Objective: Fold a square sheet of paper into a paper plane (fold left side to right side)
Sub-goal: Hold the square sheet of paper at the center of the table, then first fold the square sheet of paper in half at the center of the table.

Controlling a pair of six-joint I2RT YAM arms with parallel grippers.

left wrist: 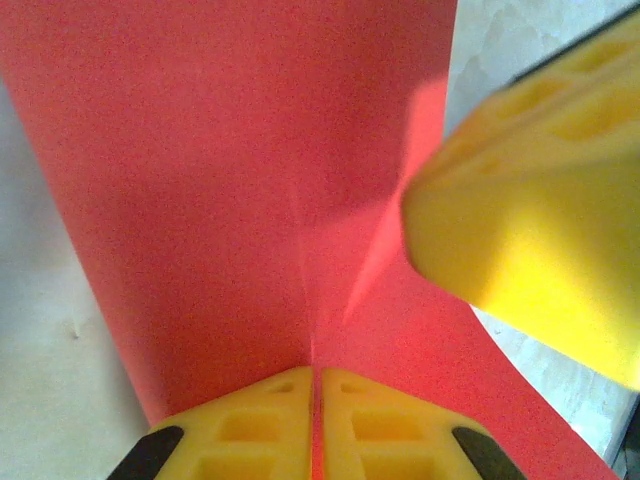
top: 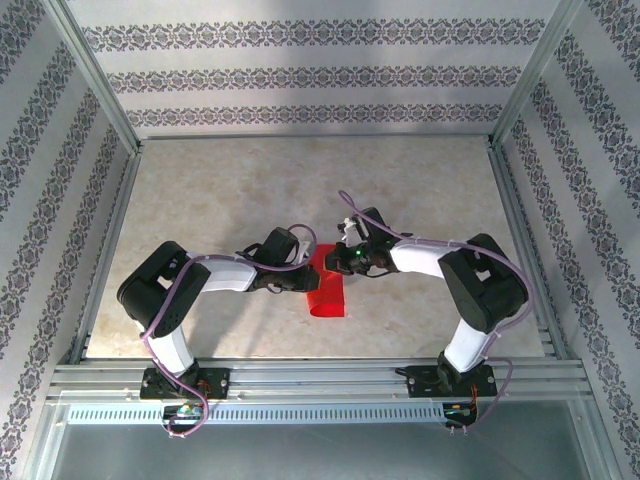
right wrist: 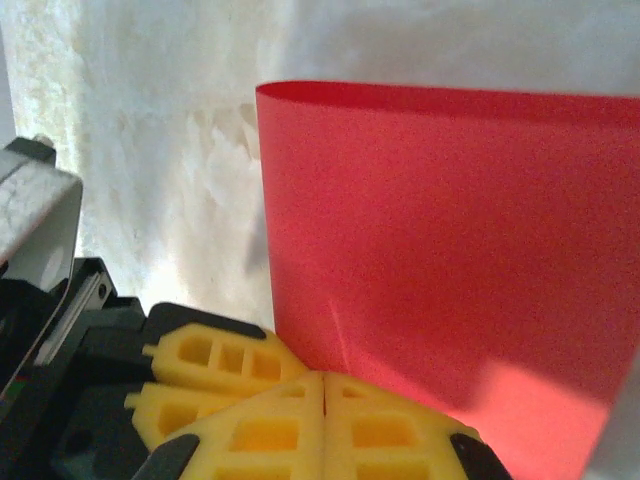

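Red and thin, the square sheet of paper (top: 327,293) lies on the pale table (top: 220,200) between the two arms. It is bent over on itself into a narrow strip. One end is a soft rounded loop, not a sharp crease.

The left gripper (left wrist: 316,388) comes at the sheet from its left. Its jaws are slightly open with a sliver of red between them, which is the paper seen through the gap. The right gripper (right wrist: 325,388) sits at the sheet's far right corner with its jaws pressed fully together. The paper runs up to its tips, but I cannot tell whether any of it is pinched there.

My judgement is that the side-to-side half fold is in hand: the paper is laid over but not flattened. The next move calls for lining up the free edges, then pressing along the loop to set the crease while one gripper pins the sheet.

One of the right gripper's fingers (left wrist: 530,220) hangs just above the sheet, close to the left gripper's tips, so the two could knock together. The metal frame rail (top: 300,372) lies well apart from the sheet.
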